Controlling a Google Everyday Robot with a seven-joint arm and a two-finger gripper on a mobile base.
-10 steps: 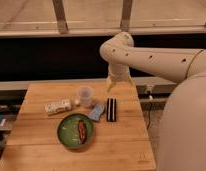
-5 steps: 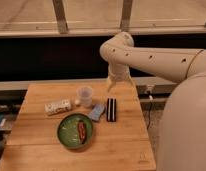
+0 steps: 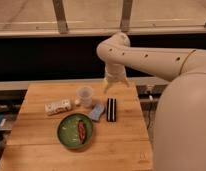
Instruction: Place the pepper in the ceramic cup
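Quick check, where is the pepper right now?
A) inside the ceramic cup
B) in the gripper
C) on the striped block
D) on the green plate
D: the pepper lies on the green plate, while the gripper hangs open and empty above the table's far side.

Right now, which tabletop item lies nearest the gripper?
The black-and-white striped block, just below the hovering gripper; the pale ceramic cup and green round plate sit farther off.

Tool (image 3: 116,86) spread, hovering over table (image 3: 121,145) rear; pepper (image 3: 82,130) lying on green plate (image 3: 64,132), cup (image 3: 86,96) behind
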